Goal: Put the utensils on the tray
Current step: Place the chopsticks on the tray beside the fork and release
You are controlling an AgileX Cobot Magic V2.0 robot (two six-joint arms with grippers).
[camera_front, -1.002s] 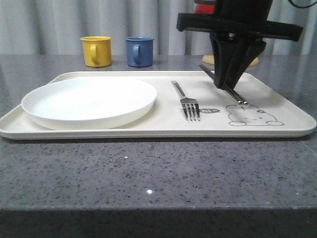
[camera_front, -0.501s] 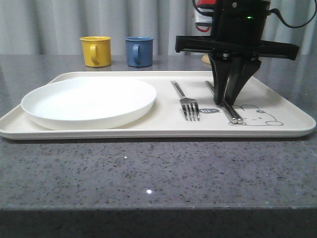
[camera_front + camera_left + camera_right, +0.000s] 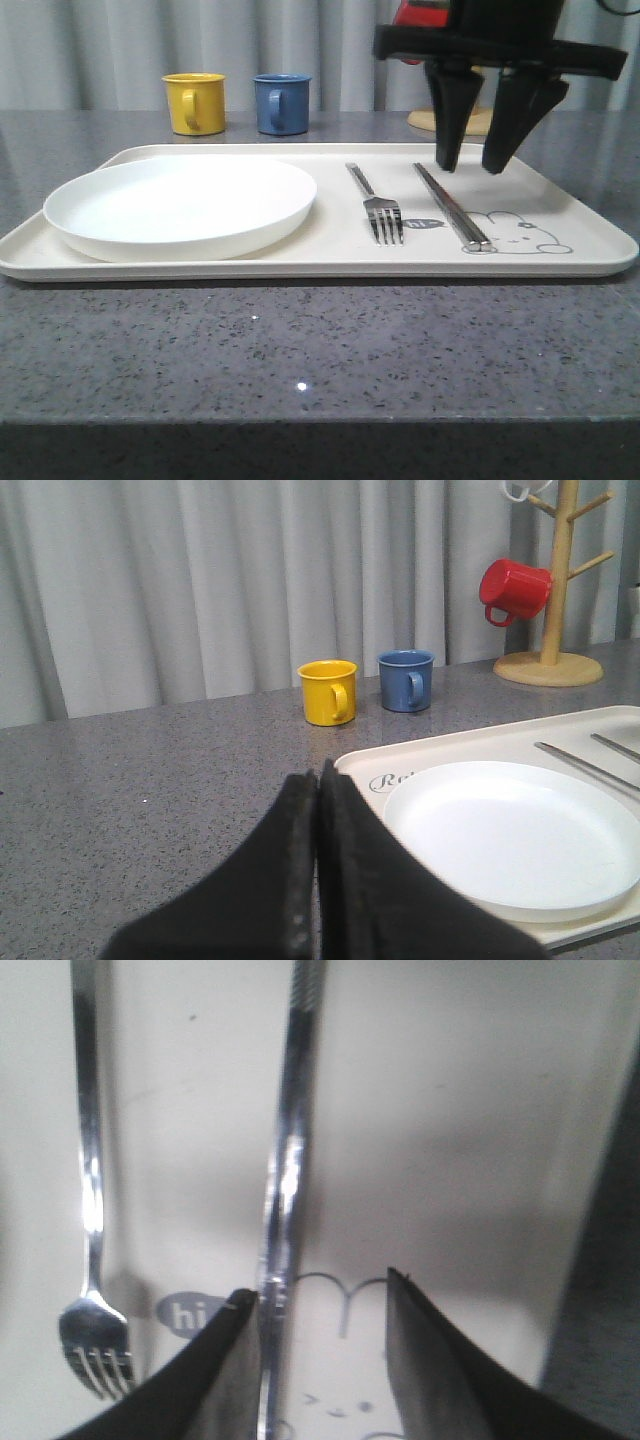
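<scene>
The cream tray lies across the table, a grey rabbit drawing at its right end. On it lie a silver fork and, right of the fork, a pair of silver chopsticks side by side. My right gripper hangs open just above the far part of the chopsticks, nothing between its fingers. In the right wrist view the chopsticks run past the inner edge of one finger of the open gripper, with the fork beside them. My left gripper is shut and empty, off the tray's left end.
A round white plate fills the tray's left half. Behind the tray stand a yellow mug and a blue mug. A wooden mug tree with a red mug stands at the back right.
My right gripper lowered the chopsticks onto the tray beside the fork, let them go and opened, then rose a little. The chopsticks now lie flat on the tray.
</scene>
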